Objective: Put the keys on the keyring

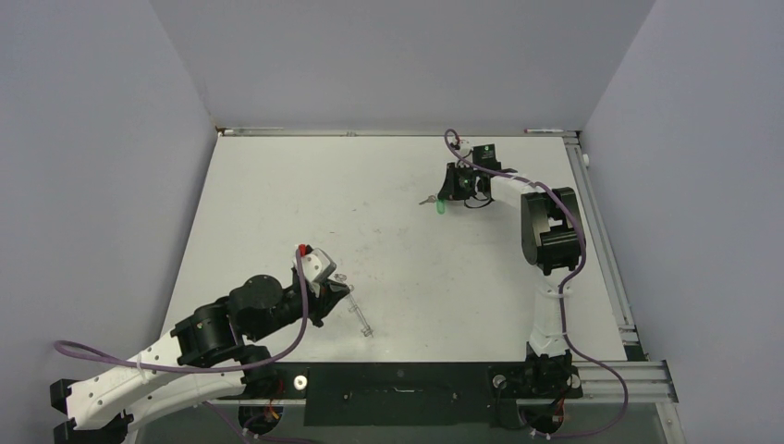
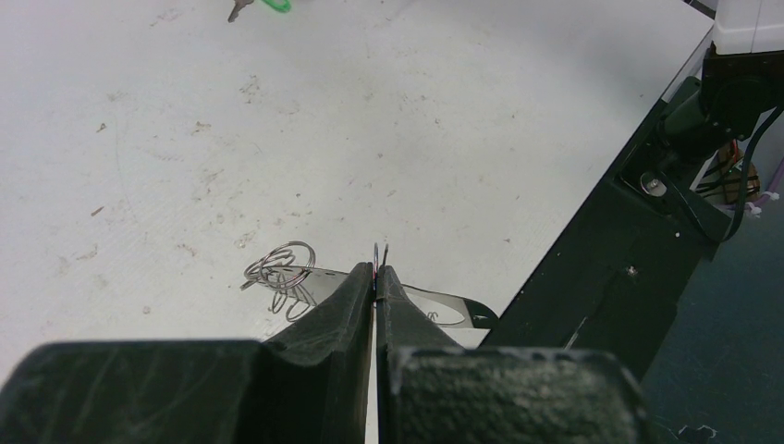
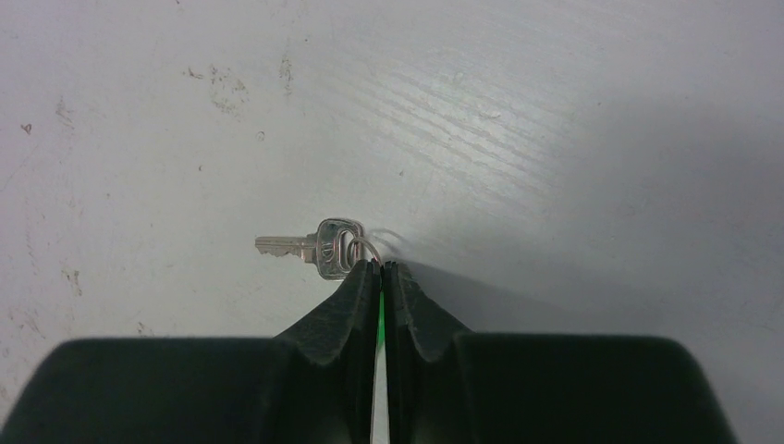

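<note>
Two arms work a scuffed white counter. Near its front edge the left claw is pinched tight on the keyring, a flat grey band lying low just past the fingertips. Tiny wire loops bunch to that claw's left.

Well apart, far across the counter, the right claw is closed on a green piece. The overhead view shows it poking out beside the claw. The right wrist view shows only a green sliver between the pressed fingers.

That wrist view best makes out the keys: one silver key on a small ring, just beyond the fingertips and slightly to their left. A stamped mark on its head is too small to read.
</note>
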Controlling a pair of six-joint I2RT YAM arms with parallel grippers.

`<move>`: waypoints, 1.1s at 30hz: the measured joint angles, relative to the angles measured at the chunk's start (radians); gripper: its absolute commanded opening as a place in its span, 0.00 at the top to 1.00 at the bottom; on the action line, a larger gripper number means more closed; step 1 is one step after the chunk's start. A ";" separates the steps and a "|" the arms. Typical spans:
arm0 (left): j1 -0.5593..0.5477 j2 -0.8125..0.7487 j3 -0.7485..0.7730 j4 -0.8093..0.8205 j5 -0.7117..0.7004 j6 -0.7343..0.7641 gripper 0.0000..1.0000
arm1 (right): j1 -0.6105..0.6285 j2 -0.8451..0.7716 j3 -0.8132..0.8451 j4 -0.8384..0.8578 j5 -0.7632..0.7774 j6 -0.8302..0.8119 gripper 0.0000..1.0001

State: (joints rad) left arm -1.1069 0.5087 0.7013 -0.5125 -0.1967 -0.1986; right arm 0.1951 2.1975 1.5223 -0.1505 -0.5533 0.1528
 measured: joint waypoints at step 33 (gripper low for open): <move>0.018 -0.026 -0.010 0.014 0.020 0.028 1.00 | 0.197 -0.464 -0.328 0.143 0.045 -0.011 0.95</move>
State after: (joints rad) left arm -1.0893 0.4831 0.6918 -0.4984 -0.1764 -0.1707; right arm 0.3923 1.7332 1.1942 -0.0071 -0.5087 0.1421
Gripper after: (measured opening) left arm 0.006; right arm 0.060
